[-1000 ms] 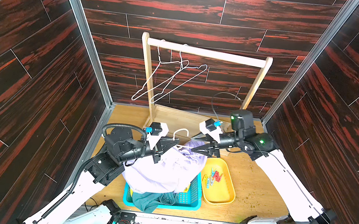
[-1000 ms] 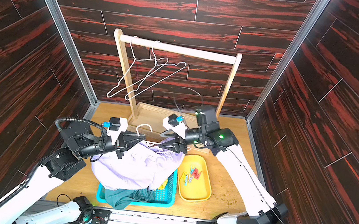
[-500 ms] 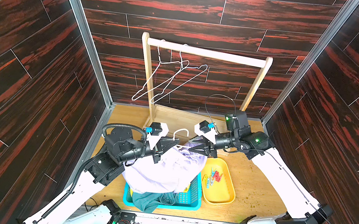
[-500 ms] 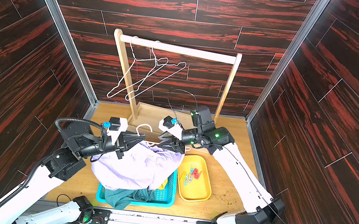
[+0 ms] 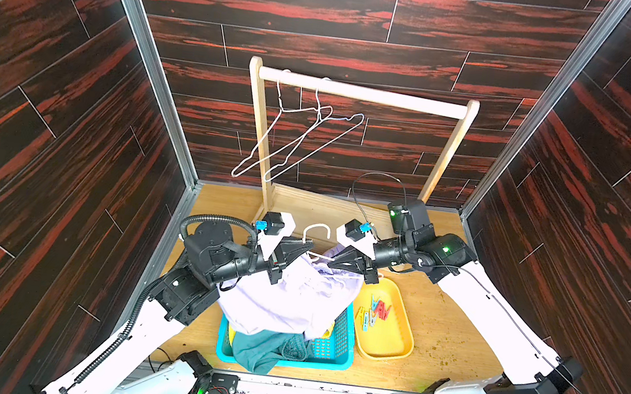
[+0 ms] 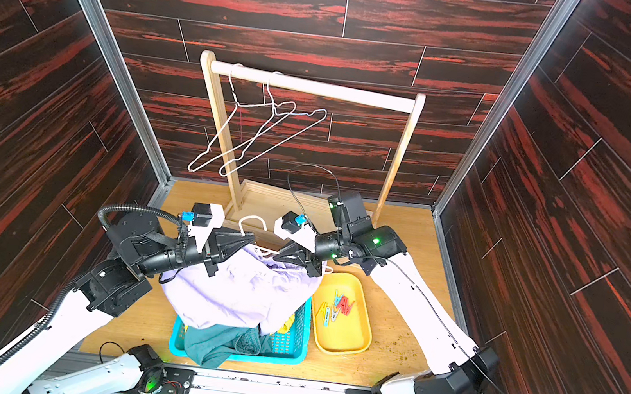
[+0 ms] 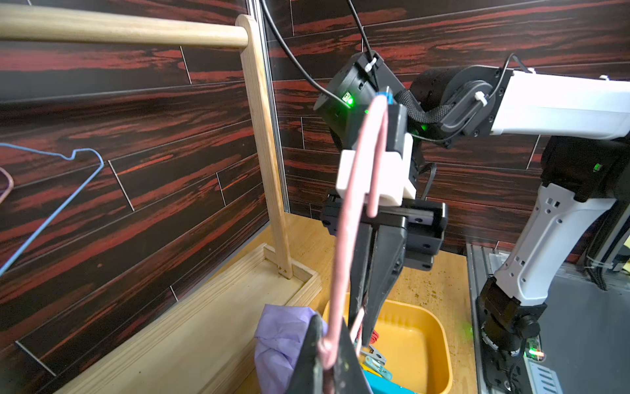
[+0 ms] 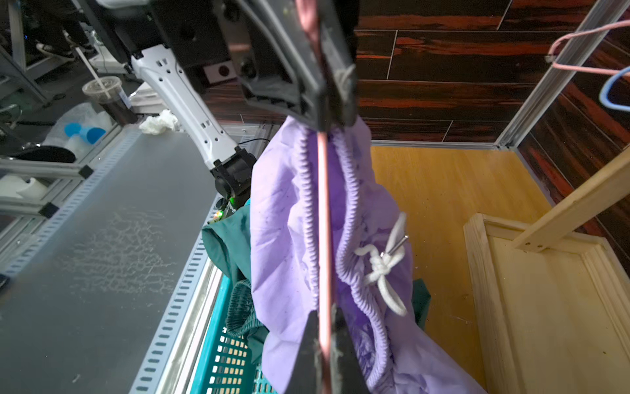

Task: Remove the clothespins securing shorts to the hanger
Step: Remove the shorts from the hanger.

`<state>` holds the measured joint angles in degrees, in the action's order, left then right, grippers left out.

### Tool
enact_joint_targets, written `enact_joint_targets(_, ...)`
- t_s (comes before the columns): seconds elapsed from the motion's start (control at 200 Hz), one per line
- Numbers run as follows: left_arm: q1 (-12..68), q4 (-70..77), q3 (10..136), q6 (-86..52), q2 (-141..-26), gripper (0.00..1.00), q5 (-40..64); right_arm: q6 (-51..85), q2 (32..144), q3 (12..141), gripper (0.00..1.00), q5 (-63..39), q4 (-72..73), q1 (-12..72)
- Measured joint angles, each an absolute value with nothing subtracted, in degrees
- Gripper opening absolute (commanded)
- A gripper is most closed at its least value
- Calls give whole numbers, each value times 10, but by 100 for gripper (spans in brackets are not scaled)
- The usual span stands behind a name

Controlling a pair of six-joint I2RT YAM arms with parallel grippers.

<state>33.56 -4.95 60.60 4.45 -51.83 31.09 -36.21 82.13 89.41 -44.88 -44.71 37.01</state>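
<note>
Lavender shorts with a white drawstring hang from a pink wire hanger, drooping over a teal basket. My left gripper is shut on the hanger just below its hook. My right gripper is shut on the hanger's thin bar, between the two sides of the elastic waistband. In both top views the two grippers face each other tip to tip above the shorts. Several clothespins lie loose in a yellow tray.
Dark teal shorts spill over the basket's front, and a bit of yellow fabric shows inside. A wooden rack stands at the back with two bare wire hangers. The tray sits right of the basket.
My right gripper has moved down a little and closed on the hanger's bar. The left gripper has kept its hold and not moved.
</note>
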Motion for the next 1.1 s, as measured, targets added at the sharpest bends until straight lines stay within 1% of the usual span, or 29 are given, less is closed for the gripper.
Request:
enact_joint_targets(0.025,336,-51,606,44,-519,1,309,-361,821,891,0,-449,-444,370)
enact_joint_targets(0.045,336,-51,606,44,-520,4,309,-361,821,890,0,-449,-442,370)
enact_joint_targets(0.065,336,-52,606,43,-520,10,308,-361,821,888,0,-449,-440,370)
enact_joint_targets(0.085,336,-52,606,43,-521,18,306,-361,821,886,0,-449,-438,370)
enact_joint_targets(0.11,336,-54,606,43,-521,33,304,-361,821,884,0,-449,-436,370)
enact_joint_targets(0.13,336,-56,606,43,-521,43,303,-361,821,881,0,-449,-433,370)
enact_joint_targets(0.18,337,-56,606,41,-521,59,302,-360,821,875,0,-446,-428,370)
enact_joint_targets(0.246,338,-57,607,41,-520,72,297,-360,821,864,0,-442,-424,370)
enact_joint_targets(0.346,339,-69,607,45,-516,81,284,-358,821,849,0,-440,-418,370)
enact_joint_targets(0.536,339,-161,622,67,-491,86,231,-348,820,825,0,-439,-390,370)
enact_joint_targets(0.586,339,-193,629,67,-478,88,203,-344,818,818,0,-439,-384,370)
enact_joint_targets(0.737,339,-291,654,55,-430,88,118,-332,807,794,0,-439,-359,370)
enact_joint_targets(0.877,339,-387,708,5,-410,80,46,-323,801,781,0,-438,-343,370)
enact_joint_targets(0.997,339,-475,772,-73,-433,70,14,-315,795,773,0,-436,-333,370)
enact_joint_targets(1.102,339,-544,808,-147,-474,69,10,-306,794,773,0,-435,-324,370)
